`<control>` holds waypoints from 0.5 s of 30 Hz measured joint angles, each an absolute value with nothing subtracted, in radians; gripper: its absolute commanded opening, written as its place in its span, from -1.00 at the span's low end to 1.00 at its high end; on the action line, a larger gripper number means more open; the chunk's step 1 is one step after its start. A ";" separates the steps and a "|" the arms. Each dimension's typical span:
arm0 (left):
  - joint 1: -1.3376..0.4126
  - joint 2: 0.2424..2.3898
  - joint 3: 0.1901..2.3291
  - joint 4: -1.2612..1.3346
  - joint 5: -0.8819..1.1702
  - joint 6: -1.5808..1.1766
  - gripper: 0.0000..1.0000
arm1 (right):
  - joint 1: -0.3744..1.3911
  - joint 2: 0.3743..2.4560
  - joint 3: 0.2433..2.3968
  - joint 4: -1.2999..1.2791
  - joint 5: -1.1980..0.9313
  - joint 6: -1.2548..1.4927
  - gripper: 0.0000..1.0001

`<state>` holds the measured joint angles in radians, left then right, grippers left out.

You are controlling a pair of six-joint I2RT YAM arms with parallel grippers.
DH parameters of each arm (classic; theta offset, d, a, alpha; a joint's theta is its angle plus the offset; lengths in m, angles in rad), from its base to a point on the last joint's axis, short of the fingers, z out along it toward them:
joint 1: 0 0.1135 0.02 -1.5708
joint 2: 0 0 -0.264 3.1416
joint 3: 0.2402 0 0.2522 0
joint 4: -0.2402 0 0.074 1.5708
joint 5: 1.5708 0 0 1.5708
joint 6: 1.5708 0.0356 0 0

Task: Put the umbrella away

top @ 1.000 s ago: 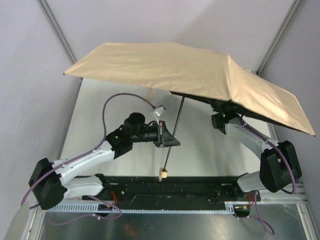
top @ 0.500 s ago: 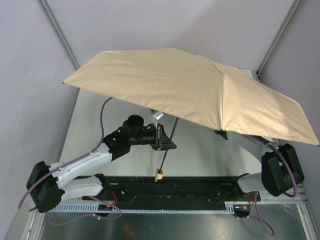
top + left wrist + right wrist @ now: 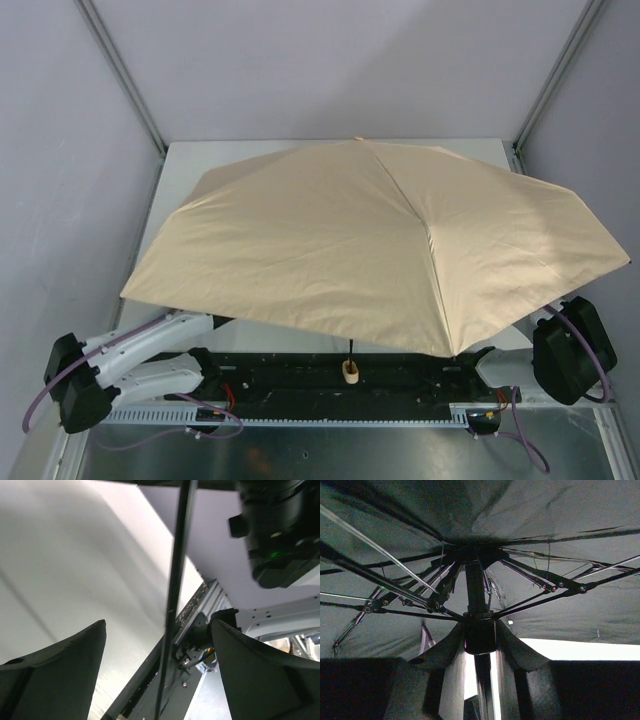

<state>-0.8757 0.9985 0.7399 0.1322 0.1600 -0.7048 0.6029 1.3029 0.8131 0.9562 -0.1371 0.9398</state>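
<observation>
The umbrella is open, and its beige canopy spreads over most of the table, hiding both grippers in the top view. Its pale wooden handle hangs below the near rim. In the left wrist view the thin black shaft runs between my left gripper's wide-apart fingers without touching either; that gripper is open. From under the canopy, the right wrist view shows my right gripper shut on the black runner on the shaft, beneath the spreading ribs.
The white table shows only around the canopy's edges. A black rail with the arm bases runs along the near edge. The left arm and right arm stick out from under the canopy. Grey walls stand close around.
The canopy has tipped down toward the near edge and now covers both grippers. My left gripper has let go of the shaft and opened wide. The handle has dropped lower.
</observation>
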 measured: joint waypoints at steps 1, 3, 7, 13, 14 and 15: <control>-0.879 1.006 0.740 0.118 0.160 -0.696 0.81 | 0.603 1.296 0.818 0.939 -0.124 0.939 -1.00; -0.883 1.022 0.740 0.096 0.162 -0.679 0.81 | 0.603 1.291 0.834 0.912 -0.099 0.940 -1.00; -0.886 1.055 0.739 0.084 0.180 -0.661 0.74 | 0.606 1.291 0.883 0.839 -0.019 0.944 -1.00; -0.918 1.080 0.717 0.095 0.199 -0.654 0.31 | 0.626 1.294 0.996 0.710 0.148 0.937 -1.00; -0.919 1.080 0.712 0.095 0.199 -0.655 0.10 | 0.628 1.299 1.011 0.699 0.169 0.937 -1.00; -0.920 1.080 0.706 0.095 0.204 -0.652 -0.16 | 0.631 1.306 1.032 0.685 0.189 0.937 -1.00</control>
<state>-0.9203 1.0801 0.7055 0.0948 0.2039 -0.6521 0.6308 1.3056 1.0317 0.6849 0.1890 0.9375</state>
